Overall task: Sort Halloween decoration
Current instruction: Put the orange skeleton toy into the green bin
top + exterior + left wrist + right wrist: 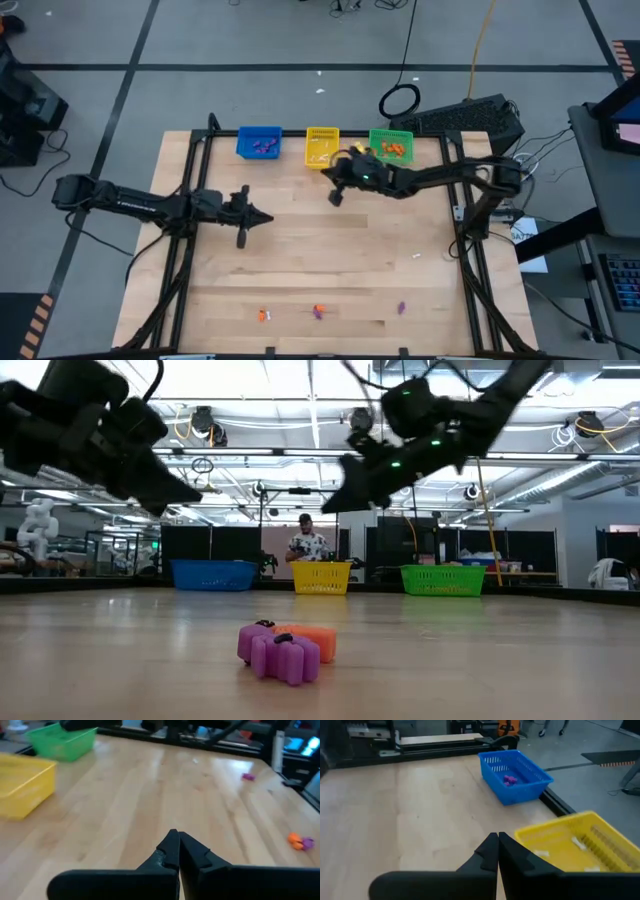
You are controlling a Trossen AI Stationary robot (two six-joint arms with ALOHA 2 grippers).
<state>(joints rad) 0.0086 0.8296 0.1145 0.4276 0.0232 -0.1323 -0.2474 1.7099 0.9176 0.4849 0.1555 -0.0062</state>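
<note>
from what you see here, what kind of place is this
Probably a robotics lab or workshop: a wooden table framed in black rails, cables across the grey floor, and strip-lit benches with a person behind the baskets.

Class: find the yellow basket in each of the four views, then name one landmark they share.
High view: yellow basket, far edge, middle of three.
Low view: centre background.
Left wrist view: at the edge, beside green basket.
Right wrist view: near corner.
Shared landmark: the wooden table.
</note>
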